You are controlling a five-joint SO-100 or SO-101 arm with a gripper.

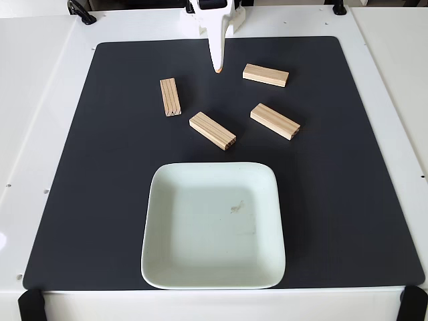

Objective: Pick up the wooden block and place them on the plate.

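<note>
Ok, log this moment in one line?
gripper: shut, empty, above mat's far edge | blocks: four on mat, left, centre, right, far right | plate: empty

White table (pixel 40 100) w/ black mat (pixel 107 200); on mat: plate (pixel 160 267), 4 wooden blocks (pixel 212 130).

There were four wooden blocks, all lying beyond the far rim of the one plate (pixel 212 226): one (pixel 170 97) off to the far left of it, one (pixel 212 130) nearest its far rim, one (pixel 275 121) to the far right, and one (pixel 265 75) farthest away. One dark mat (pixel 80 174) lay under the plate.
</note>
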